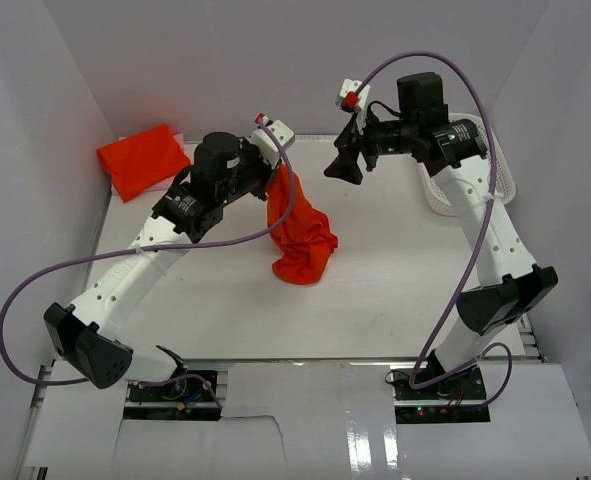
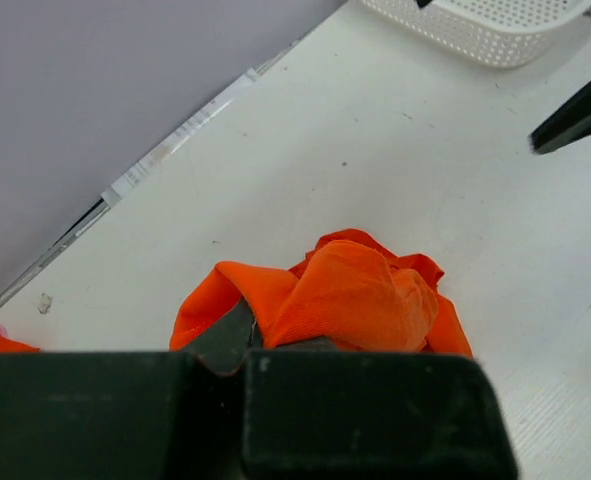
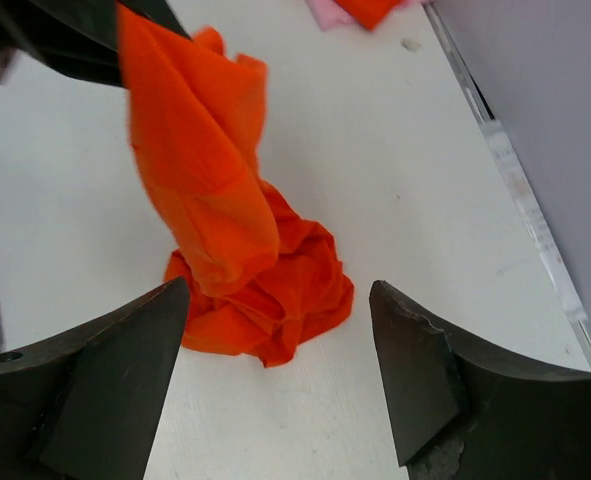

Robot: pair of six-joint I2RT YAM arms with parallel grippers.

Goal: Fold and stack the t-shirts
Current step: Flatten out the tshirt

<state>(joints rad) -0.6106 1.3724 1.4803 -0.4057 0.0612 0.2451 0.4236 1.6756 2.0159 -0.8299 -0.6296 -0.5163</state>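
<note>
left pincer [image 1: 277, 172] clamped on the top of the loose t-shirt [image 1: 301, 235]; upper part hangs, lower part is bunched on the bench [image 1: 395, 280] mid-field. right pincer [image 1: 343, 166] has its jaws wide, in the air beside the shirt, not touching. folded t-shirt [image 1: 143, 160] sits at the far-left corner. Suggest: right takes a free edge up high, then both arms spread apart so the cloth flattens before laydown.
</note>
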